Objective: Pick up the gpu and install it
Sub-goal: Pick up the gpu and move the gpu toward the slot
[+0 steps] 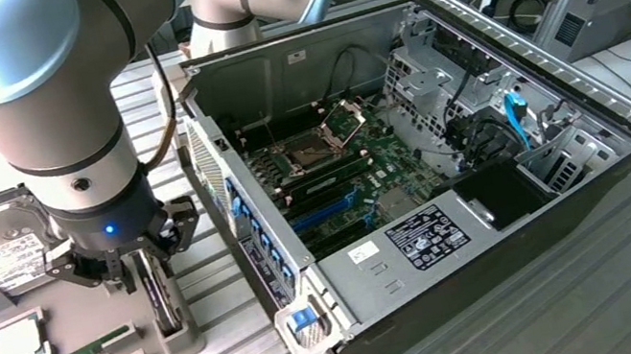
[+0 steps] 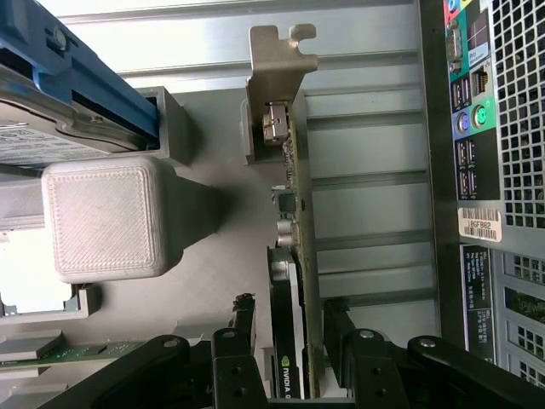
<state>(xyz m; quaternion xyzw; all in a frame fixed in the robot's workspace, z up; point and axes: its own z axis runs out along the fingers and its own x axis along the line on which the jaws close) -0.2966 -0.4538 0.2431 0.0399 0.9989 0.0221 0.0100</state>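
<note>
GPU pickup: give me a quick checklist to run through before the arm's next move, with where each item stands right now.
1. Is the gripper open: only partly.
2. Are the fingers on either side of the gpu: ok.
3. Is the gpu standing on edge in its holder: ok.
4. Is the gpu gripped: not ok, the jaws are not closed on it.
5. Is the case open with the motherboard exposed: ok.
6. Are the fingers clear of the gpu on both sides: cannot tell.

Silver-grey arm [image 1: 40, 89], black fingers [image 2: 336, 324], apparently a blue wrist light [image 1: 108, 230]
</note>
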